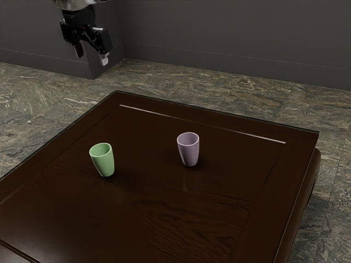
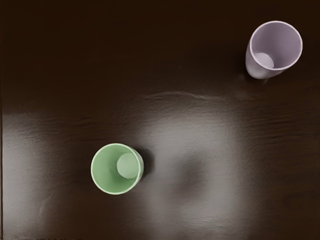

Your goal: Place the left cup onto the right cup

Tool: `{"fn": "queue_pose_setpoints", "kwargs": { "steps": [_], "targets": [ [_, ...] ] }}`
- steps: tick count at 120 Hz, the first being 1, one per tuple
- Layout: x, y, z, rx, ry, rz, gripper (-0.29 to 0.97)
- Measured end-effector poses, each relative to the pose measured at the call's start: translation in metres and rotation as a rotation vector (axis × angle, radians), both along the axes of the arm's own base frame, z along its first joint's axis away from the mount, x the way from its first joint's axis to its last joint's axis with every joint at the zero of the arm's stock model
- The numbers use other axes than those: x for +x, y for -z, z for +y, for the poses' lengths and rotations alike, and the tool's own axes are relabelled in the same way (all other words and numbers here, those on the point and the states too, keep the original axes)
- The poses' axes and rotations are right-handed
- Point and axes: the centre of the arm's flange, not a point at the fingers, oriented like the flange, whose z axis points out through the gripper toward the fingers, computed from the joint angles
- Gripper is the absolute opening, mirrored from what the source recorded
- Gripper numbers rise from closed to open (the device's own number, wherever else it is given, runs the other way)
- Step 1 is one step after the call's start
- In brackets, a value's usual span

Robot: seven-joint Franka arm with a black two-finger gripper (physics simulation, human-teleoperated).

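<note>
black two-finger gripper wide, empty. small green plastic cup well below it: likely light, stiff, slick; pinch one rim wall. lilac plastic cup farther off, upright.

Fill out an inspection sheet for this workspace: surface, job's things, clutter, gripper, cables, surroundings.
Surface: dark wooden table with a raised rim, glossy, with soft reflections.
Job's things: green cup and lilac cup, both upright with mouths up, standing apart. The green one is toward the exterior view's left. Neither is stacked yet.
Clutter: nothing seen.
Gripper: gripper open and holding nothing, high above the table at the exterior view's upper left, well away from both cups.
Cables: nothing seen.
Surroundings: veined stone floor and a dark grey wall behind the table.
</note>
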Motion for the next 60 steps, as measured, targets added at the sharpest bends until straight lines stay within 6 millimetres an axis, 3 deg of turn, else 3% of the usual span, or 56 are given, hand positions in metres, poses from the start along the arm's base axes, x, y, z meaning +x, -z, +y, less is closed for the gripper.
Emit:
{"fn": "queue_pose_setpoints", "kwargs": {
  "steps": [10,24,39,60],
  "targets": [
    [-0.011,0.012,-0.002,-0.012,0.024,0.032,0.66],
    [-0.047,0.036,-0.001,-0.032,0.074,0.064,0.66],
    [-0.089,0.077,0.015,-0.061,0.098,0.108,0.66],
    [-0.107,0.14,0.023,-0.067,0.105,0.146,0.66]
  ]
}}
